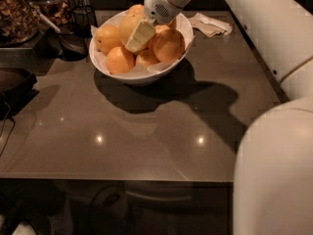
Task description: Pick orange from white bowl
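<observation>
The white bowl (142, 76) stands at the back middle of the brown table, lined with white paper. Several oranges fill it, among them one at the right (168, 45), one at the front left (120, 59) and one at the far left (107, 37). My gripper (139, 35) reaches down from the upper right into the middle of the bowl. Its pale tip lies against the top orange (127, 26), among the fruit. My white arm (274, 43) runs along the right side of the view.
A crumpled white napkin (211, 24) lies right of the bowl. A dark dish with a spoon (71, 42) and a container of brown snacks (17, 11) stand at the back left. A dark tray (14, 84) sits at the left edge. The table's front edge (122, 180) runs across below.
</observation>
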Available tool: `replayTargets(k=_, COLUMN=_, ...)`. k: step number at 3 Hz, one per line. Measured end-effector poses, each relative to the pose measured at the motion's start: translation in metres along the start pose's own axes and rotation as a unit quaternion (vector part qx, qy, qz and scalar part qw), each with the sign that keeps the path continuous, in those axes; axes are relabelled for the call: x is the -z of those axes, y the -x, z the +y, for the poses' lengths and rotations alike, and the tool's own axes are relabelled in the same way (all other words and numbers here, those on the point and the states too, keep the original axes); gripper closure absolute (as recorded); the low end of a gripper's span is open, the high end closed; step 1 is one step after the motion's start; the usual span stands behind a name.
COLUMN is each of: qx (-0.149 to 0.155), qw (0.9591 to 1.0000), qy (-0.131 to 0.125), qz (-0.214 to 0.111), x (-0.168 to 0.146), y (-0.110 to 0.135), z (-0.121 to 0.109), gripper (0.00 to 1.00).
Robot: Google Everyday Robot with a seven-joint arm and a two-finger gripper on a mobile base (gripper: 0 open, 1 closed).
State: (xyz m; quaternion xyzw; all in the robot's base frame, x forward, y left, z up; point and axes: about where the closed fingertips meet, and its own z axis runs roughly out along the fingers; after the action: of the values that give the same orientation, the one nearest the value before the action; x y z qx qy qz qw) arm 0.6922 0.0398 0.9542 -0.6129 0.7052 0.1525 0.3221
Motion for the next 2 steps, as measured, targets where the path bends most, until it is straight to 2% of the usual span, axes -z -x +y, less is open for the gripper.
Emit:
replayTargets(k=1, qx=0.01, qw=0.999, qy=-0.019, qz=-0.039, x=0.0196, y=0.0128, z=0.0227, gripper=1.0)
replayTargets(k=2, qx=0.009, qw=0.999, qy=-0.018, qz=-0.039, x=0.0157, y=0.0116, z=0.0253, gripper=1.0)
